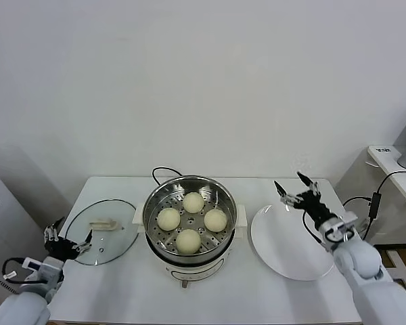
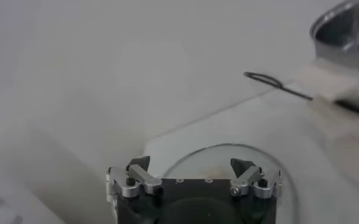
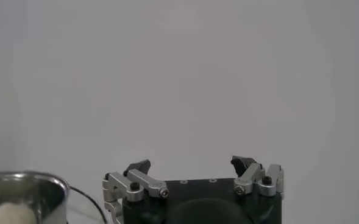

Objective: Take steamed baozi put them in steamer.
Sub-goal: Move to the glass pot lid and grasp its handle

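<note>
- Our right hand (image 1: 292, 189) hangs above the far left edge of the white plate (image 1: 284, 254), fingers spread wide and holding nothing.
- In the right wrist view the same right hand (image 3: 191, 165) shows its two dark fingertips (image 3: 138, 167) well apart with only bare wall beyond them, and a slice of the steel pot at the edge of the picture.
- Our left hand (image 1: 68, 237) sits low at the left edge of the bench (image 1: 122, 298), just over the near left rim of the glass lid (image 1: 103, 231); its fingers are spread too and grip nothing.
- The left wrist view confirms this: the left hand (image 2: 191, 165) has its tips apart, with the curved glass of the lid (image 2: 228, 155) right beyond them.
- The lid lies flat on the bench with its cream handle (image 1: 103, 224) on top, just beside the steamer on its left.
- The steamer (image 1: 189, 218) stands in the middle of the bench on its white base (image 1: 189, 271), between lid and plate, a black cord (image 1: 164, 172) looping out behind it.
- All four steamed baozi (image 1: 189, 240) lie on the perforated tray inside the steamer, set in a diamond: one far, one near, one left, one right, close but apart.
- We see no bun on the plate, which lies just right of the steamer.
</note>
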Robot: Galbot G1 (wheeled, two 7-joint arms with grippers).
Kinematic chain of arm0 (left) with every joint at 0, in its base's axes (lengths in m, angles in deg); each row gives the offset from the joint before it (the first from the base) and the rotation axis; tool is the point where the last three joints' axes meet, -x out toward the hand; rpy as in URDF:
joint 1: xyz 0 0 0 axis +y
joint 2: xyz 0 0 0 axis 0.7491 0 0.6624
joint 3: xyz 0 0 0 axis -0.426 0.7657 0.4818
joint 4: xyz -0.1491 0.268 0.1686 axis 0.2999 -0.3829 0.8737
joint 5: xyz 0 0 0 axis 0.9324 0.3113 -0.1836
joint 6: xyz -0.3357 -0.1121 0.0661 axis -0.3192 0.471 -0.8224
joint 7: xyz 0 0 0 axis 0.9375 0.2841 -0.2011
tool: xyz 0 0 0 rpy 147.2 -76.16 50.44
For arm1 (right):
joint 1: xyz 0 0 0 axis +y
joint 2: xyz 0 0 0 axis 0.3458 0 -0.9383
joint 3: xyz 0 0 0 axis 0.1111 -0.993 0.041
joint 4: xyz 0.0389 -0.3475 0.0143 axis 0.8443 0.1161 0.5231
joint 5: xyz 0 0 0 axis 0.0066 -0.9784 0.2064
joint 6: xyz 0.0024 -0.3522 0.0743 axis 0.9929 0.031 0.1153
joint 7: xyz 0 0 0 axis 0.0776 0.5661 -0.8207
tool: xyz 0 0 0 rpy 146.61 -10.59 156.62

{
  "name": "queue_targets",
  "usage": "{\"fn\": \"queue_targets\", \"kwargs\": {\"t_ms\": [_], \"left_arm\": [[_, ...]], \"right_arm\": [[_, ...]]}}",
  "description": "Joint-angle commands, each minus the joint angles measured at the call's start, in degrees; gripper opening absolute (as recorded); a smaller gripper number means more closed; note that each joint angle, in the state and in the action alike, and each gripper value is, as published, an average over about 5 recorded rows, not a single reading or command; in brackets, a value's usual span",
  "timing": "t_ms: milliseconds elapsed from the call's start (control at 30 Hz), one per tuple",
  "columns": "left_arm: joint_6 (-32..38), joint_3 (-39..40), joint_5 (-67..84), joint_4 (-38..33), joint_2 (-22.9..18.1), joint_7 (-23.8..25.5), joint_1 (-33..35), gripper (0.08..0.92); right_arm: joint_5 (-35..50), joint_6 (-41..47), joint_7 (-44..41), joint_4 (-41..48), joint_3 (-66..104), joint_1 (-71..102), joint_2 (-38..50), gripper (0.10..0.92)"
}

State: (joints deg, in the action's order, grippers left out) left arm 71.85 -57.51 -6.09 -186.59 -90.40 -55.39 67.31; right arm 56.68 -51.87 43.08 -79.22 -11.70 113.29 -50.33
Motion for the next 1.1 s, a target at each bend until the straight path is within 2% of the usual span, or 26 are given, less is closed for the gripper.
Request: {"fn": "queue_targets", "kwargs": {"t_ms": [33,233,467,800,1100], "left_arm": [[18.5,0.2,-37.5,10.5,-2.5,0.9,0.7,0.823],[26.3,0.6,-55.6,15.6,-5.9,-3.4,-4.1,0.823],[28.5,1.8,-69.1,19.7,-9.3,-7.3,-8.8,0.823],[27.4,2.2,-73.8,24.7,-11.8,-7.5,-12.4,0.823],[27.4,2.6,-74.5,29.3,-12.3,-7.4,-16.2,0.823]], "right_arm": [[-9.6,-1.2,-0.9,-0.3,10.6,10.1,-11.3,0.823],[-12.7,-2.1,-1.2,0.1,11.7,11.2,-13.7,0.823],[-14.4,-3.2,-1.2,0.5,12.8,12.0,-16.8,0.823],[-15.6,-4.3,-1.9,1.6,13.0,11.8,-17.8,0.823],[-16.5,-4.6,-2.3,2.3,12.7,11.5,-18.1,0.823]]}}
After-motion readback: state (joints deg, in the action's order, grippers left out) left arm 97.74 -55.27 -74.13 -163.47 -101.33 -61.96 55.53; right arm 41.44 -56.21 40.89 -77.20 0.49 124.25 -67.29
